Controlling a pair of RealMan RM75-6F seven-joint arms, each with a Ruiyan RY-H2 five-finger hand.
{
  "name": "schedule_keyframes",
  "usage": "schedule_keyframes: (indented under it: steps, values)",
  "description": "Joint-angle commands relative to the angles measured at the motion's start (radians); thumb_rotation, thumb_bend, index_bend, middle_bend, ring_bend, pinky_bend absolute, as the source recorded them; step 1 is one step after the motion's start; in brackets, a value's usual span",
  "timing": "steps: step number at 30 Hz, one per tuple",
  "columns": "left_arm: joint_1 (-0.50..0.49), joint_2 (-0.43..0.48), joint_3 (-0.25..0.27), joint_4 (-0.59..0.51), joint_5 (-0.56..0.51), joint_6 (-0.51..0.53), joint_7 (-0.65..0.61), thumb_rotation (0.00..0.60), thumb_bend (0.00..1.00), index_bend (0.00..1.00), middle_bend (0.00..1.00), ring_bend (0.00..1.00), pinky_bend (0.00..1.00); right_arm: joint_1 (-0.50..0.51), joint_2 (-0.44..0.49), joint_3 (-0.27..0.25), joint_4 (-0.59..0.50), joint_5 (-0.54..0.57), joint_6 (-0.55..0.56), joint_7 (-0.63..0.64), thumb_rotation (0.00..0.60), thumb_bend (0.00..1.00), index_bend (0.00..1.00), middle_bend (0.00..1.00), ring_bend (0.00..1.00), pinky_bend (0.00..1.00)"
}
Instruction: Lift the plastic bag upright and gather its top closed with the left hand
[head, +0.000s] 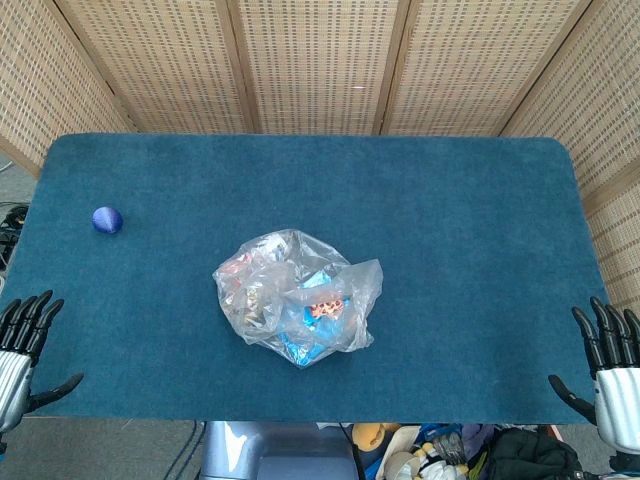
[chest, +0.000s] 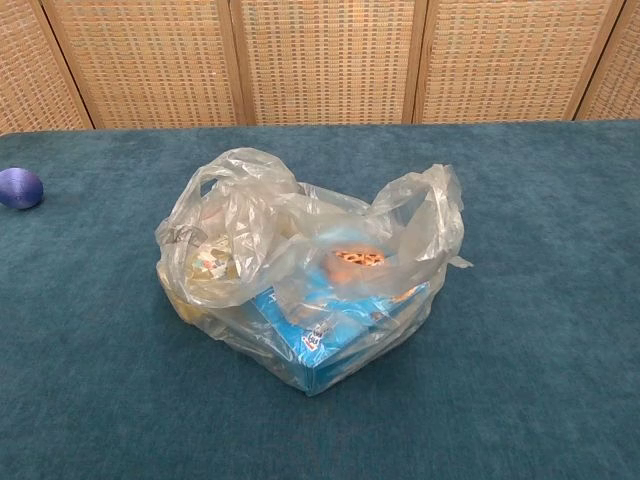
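A clear plastic bag (head: 296, 297) lies slumped in the middle of the blue table, its top loose and spread open. Inside it I see a blue box and other packets; in the chest view the bag (chest: 305, 275) shows two floppy handles sticking up. My left hand (head: 22, 345) hangs at the table's front left corner, fingers spread, holding nothing. My right hand (head: 608, 370) hangs at the front right corner, fingers also spread and empty. Both hands are far from the bag. Neither hand appears in the chest view.
A small blue ball (head: 107, 220) sits near the table's left edge, also seen as the ball (chest: 20, 188) at the far left of the chest view. Woven screens stand behind the blue table (head: 460, 220). Clutter lies on the floor below the front edge.
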Motion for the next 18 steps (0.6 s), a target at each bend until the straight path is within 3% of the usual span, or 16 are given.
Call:
schedule_keyframes:
  steps: [1, 4, 12, 14, 18]
  values:
    - [0.0, -0.002, 0.0, 0.002, 0.003, 0.001, 0.005, 0.6, 0.03, 0.0, 0.0, 0.0, 0.0, 0.003, 0.0, 0.001, 0.005, 0.003, -0.009, 0.008, 0.6, 0.0, 0.0, 0.0, 0.0, 0.0]
    - [0.002, -0.004, -0.002, 0.001, 0.0, 0.005, 0.003, 0.6, 0.03, 0.0, 0.0, 0.0, 0.0, 0.017, 0.001, -0.008, 0.014, -0.004, -0.045, 0.025, 0.6, 0.0, 0.0, 0.0, 0.0, 0.0]
    - [-0.003, 0.007, -0.011, -0.008, -0.021, -0.002, -0.018, 0.6, 0.04, 0.0, 0.0, 0.0, 0.0, 0.135, -0.018, -0.005, 0.147, -0.214, -0.08, 0.036, 0.6, 0.0, 0.0, 0.0, 0.0, 0.0]
    - [-0.004, 0.01, -0.017, -0.015, -0.028, -0.001, -0.026, 0.6, 0.04, 0.0, 0.0, 0.0, 0.0, 0.21, -0.014, -0.015, 0.135, -0.273, -0.154, 0.088, 0.6, 0.0, 0.0, 0.0, 0.0, 0.0]
    - [-0.016, 0.011, -0.027, -0.009, -0.053, -0.025, -0.036, 0.6, 0.04, 0.0, 0.0, 0.0, 0.0, 0.351, -0.079, 0.02, 0.15, -0.301, -0.26, 0.195, 0.6, 0.0, 0.0, 0.0, 0.0, 0.0]
